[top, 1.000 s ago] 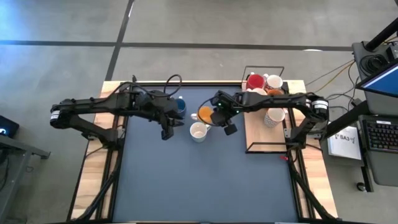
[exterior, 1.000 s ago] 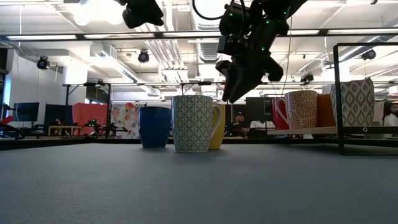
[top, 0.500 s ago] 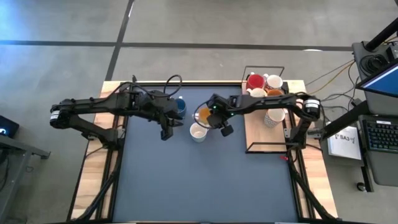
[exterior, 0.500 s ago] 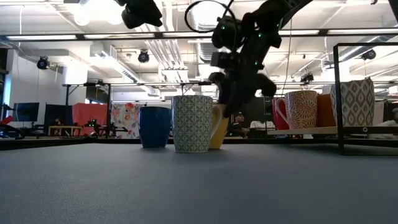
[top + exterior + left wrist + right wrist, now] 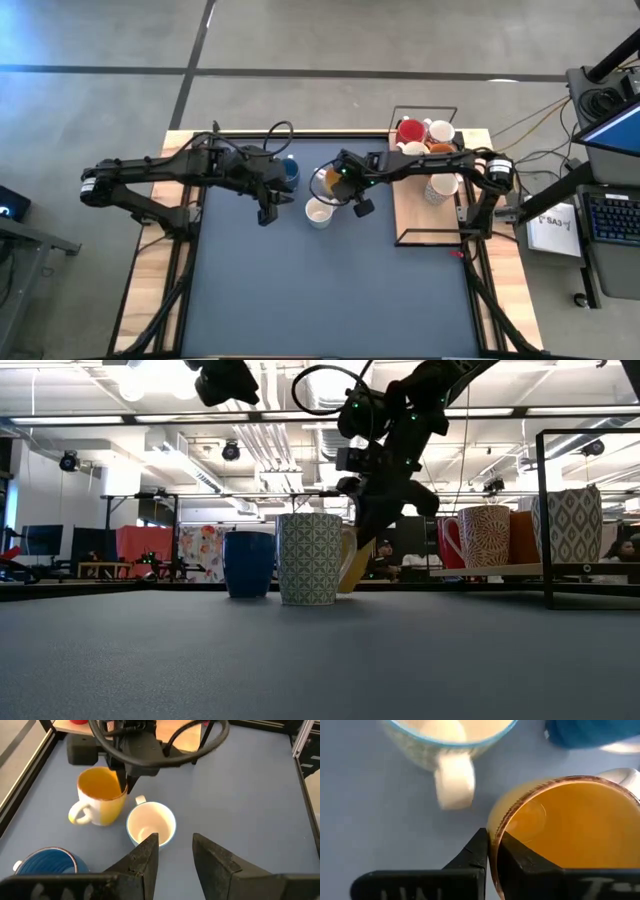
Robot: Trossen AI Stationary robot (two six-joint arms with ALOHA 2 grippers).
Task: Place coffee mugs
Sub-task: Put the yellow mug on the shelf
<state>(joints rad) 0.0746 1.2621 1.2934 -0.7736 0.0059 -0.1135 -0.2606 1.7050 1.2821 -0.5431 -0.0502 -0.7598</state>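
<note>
An orange mug (image 5: 326, 183) stands on the blue mat beside a blue mug (image 5: 290, 171) and a patterned white mug (image 5: 318, 212). My right gripper (image 5: 340, 187) is shut on the orange mug's rim; in the low view this mug (image 5: 349, 565) leans behind the patterned mug (image 5: 310, 558). My left gripper (image 5: 175, 851) hovers open above the mat, left of the white mug (image 5: 151, 822), with nothing between its fingers. Several more mugs, among them a red one (image 5: 408, 131) and a patterned one (image 5: 440, 187), stand on the rack at the right. My right gripper pinches the orange mug's wall at the rim (image 5: 493, 836), one finger inside the mug and one outside, on the side away from the handle. The fingers (image 5: 125, 772) come from above, pointing down. The mug's base stays on the mat, and the mug leans.
A black wire rack on a wooden board (image 5: 415, 215) stands at the table's right side. The three mugs on the mat sit close together near the far edge. The mat's near half (image 5: 330, 300) lies bare.
My right gripper has gone toward the table's left and down onto the orange mug, then shut on its rim. The mug, upright before, now leans in the low view. My left gripper has kept still.
</note>
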